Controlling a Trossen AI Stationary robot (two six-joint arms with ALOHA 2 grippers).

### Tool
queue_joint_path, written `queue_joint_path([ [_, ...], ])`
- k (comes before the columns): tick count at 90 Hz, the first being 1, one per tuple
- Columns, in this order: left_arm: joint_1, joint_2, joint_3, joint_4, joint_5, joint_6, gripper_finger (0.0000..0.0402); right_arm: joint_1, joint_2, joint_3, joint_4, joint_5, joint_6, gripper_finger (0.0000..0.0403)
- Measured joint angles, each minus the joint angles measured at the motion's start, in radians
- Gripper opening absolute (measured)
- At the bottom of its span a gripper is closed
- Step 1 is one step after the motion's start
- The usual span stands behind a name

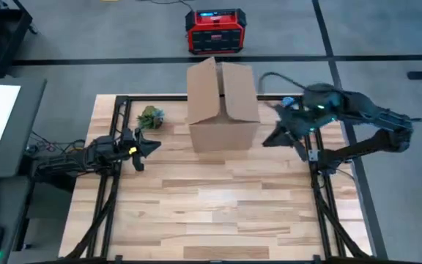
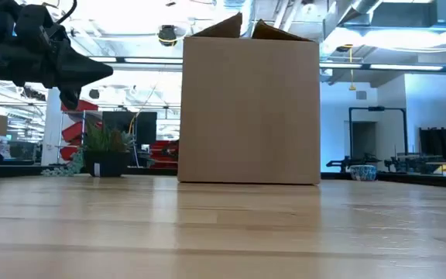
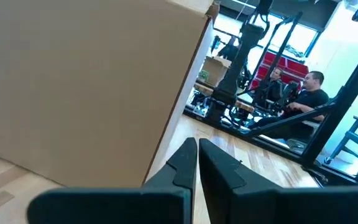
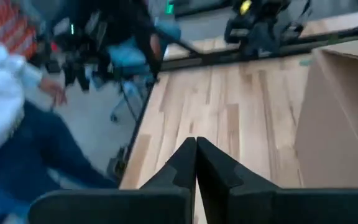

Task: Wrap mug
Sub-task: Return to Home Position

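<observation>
Your cardboard box (image 1: 222, 110) stands at the table's (image 1: 218, 213) far edge, flaps slightly raised. The mug is still outside, to the right of the box. The left gripper (image 1: 152, 146) and right gripper (image 1: 266, 141) flank it, fingers together and empty. Packing the mug and parking the arms look left.

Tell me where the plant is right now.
High view: the plant sits near the far edge of the table, just left of the box and beyond the left gripper.

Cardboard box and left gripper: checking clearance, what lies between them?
Nothing; high view shows bare tabletop between the left gripper and cardboard box. The plant sits farther back.
</observation>
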Motion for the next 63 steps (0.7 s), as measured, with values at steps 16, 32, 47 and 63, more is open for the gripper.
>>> queue_joint_path([
  [16, 0.0, 0.0, 0.0, 0.0, 0.0, 0.0, 0.0, 0.051, -0.268, -0.357, 0.29, 0.032, 0.146, 0.0],
  [32, 0.0, 0.0, 0.0, 0.0, 0.0, 0.0, 0.0, 0.073, -0.489, -0.68, 0.501, 0.038, 0.243, 0.0],
  [47, 0.0, 0.0, 0.0, 0.0, 0.0, 0.0, 0.0, 0.07, -0.699, -0.894, 0.57, 0.04, 0.247, 0.0],
  [63, 0.0, 0.0, 0.0, 0.0, 0.0, 0.0, 0.0, 0.061, -0.909, -1.048, 0.599, 0.039, 0.288, 0.0],
])
